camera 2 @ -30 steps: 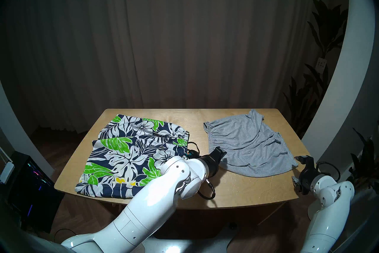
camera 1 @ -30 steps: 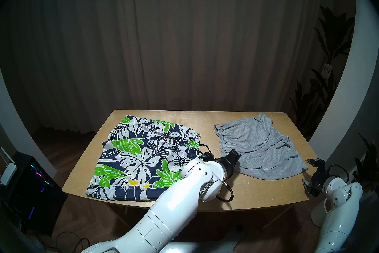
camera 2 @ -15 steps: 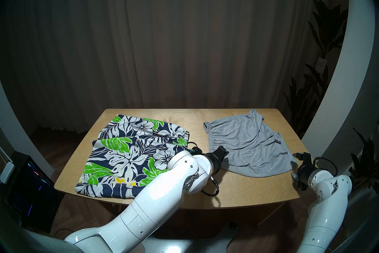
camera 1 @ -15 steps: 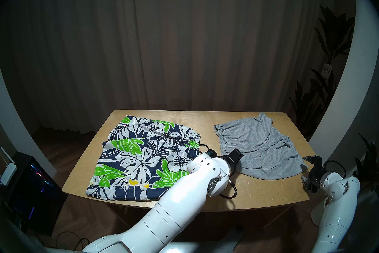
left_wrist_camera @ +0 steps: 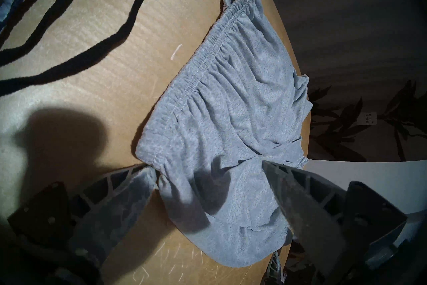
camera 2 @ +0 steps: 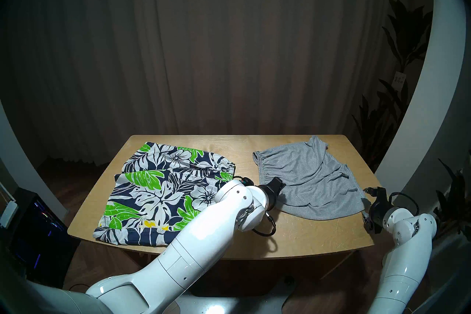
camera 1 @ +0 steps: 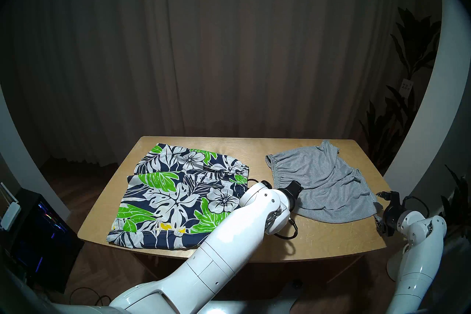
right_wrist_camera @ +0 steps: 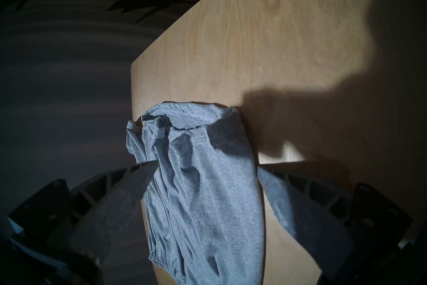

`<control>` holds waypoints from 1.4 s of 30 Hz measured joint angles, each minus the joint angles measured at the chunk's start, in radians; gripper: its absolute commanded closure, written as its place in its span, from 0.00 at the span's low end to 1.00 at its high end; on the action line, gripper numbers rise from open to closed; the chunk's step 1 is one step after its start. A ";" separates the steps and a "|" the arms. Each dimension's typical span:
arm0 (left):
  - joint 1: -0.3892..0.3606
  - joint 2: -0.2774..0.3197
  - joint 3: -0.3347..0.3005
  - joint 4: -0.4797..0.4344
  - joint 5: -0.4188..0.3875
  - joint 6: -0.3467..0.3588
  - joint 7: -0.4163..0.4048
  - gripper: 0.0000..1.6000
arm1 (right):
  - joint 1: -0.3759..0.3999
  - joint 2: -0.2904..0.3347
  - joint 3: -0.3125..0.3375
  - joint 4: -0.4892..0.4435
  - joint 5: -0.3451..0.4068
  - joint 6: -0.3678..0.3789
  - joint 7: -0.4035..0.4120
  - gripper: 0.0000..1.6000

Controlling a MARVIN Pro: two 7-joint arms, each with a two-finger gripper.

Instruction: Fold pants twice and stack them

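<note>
A light plywood table [camera 1: 328, 237] with rounded corners carries two garments, both lying directly on its top. The floral shorts [camera 1: 178, 193] — navy with white flowers and green leaves — lie left of the table's middle, their near hem close to the front edge, a dark drawstring [left_wrist_camera: 76, 30] looping onto bare wood. The grey shorts [camera 1: 323, 186] lie crumpled right of the middle — one corner reaching the table's right edge. Fine scratches mark the near surface.

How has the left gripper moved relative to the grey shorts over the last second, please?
Yes: the left gripper has crept up and right in the head view, further over the grey shorts' waistband corner.
</note>
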 measured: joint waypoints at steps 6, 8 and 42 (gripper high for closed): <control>-0.013 -0.008 0.006 0.020 -0.009 -0.003 -0.009 0.10 | 0.005 0.012 -0.004 0.019 -0.004 0.003 0.015 0.00; -0.016 -0.009 0.008 0.025 -0.011 -0.005 -0.011 0.27 | 0.007 0.016 -0.006 0.025 -0.006 0.005 0.019 0.00; 0.050 0.100 0.006 -0.110 -0.058 0.017 0.095 1.00 | -0.022 -0.005 0.015 -0.011 0.051 0.052 -0.084 1.00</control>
